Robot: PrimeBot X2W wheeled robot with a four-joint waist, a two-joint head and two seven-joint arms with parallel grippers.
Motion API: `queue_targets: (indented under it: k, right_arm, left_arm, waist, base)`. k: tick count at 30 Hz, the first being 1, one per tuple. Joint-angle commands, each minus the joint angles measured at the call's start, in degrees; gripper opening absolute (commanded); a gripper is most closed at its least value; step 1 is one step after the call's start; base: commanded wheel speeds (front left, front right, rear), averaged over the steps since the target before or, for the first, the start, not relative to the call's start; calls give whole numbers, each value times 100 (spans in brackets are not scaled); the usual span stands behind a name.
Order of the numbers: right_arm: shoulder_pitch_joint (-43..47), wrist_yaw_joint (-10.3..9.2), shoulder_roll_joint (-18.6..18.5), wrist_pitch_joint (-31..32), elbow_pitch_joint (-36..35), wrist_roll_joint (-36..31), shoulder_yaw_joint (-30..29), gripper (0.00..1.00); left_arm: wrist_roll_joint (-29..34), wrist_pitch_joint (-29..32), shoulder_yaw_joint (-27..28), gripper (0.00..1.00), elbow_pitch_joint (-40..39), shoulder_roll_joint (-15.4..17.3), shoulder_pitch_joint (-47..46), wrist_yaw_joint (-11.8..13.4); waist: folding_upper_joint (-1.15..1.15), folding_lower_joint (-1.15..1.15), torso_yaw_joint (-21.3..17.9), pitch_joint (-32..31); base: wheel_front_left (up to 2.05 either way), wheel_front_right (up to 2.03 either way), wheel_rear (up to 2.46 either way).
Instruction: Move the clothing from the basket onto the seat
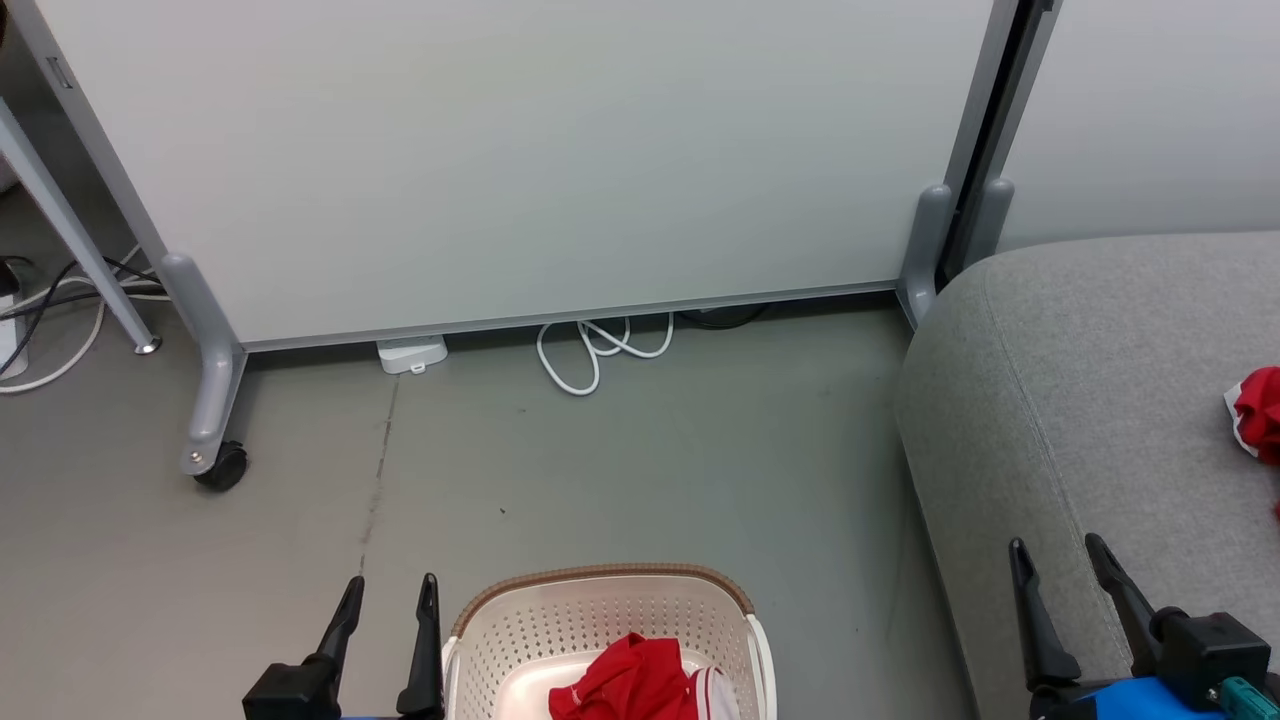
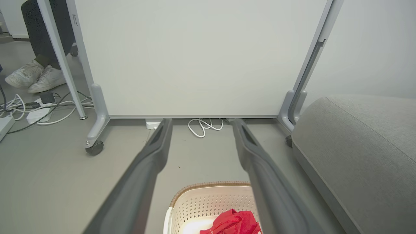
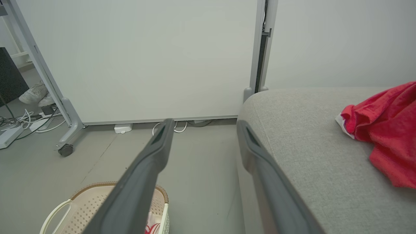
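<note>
Basket: one point(image 1: 600, 612), cream, perforated, with a brown rim. It stands on the grey floor point(image 1: 650, 470), left of the seat and apart from it.
Clothing in basket: one red heap point(image 1: 630, 680) with a white-striped patch at its right side. One piece or several, cannot tell.
Clothing on seat: one red garment point(image 1: 1258, 410) with white trim, crumpled on the cushion at the far right.
Seat: one point(image 1: 1100, 400), light grey fabric with a rounded corner and a stitched seam.
Grippers: two, both low and level, fingers pointing forward at the partition panel point(image 1: 540, 160).
Left gripper point(image 1: 392, 582): just left of the basket rim, over bare floor. Claw released, fingers spread, nothing between them.
Right gripper point(image 1: 1056, 545): at the seat's near edge, well apart from the red garment. Claw released, fingers spread, nothing held.
Background: one castor point(image 1: 222, 467) under the panel's foot, one coiled white cable point(image 1: 600, 350) at the panel's base, two white shoes point(image 2: 35, 76) of a person beyond the panel.
</note>
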Motion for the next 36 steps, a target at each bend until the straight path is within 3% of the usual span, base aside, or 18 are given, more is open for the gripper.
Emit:
queue_targets:
  k: [1,16,28,36]
  right_arm:
    - [-108,3,10,-11,-38,24,45,100]
    - [-876,3,8,-10,-330,-66,712,100]
    - [-1767,3,10,-397,-226,264,1286,100]
    - [-2142,3,10,-587,-161,415,1527,100]
  left_arm:
    - [-17,-17,-49,100,1,-8,-36,24]
    - [107,-17,-347,100,614,8,-890,-65]
    - [292,-18,-559,100,1214,346,-1823,-112]
    - [390,-18,-764,100,1639,551,-2292,-124]
  waist:
    - [0,-1,-80,96]
    - [0,-1,-858,1634]
    - [0,-1,-1614,3179]
    - [0,-1,-1867,3927]
  base:
    - [0,0,0]
    - [0,0,0]
    - [0,0,0]
    - [0,0,0]
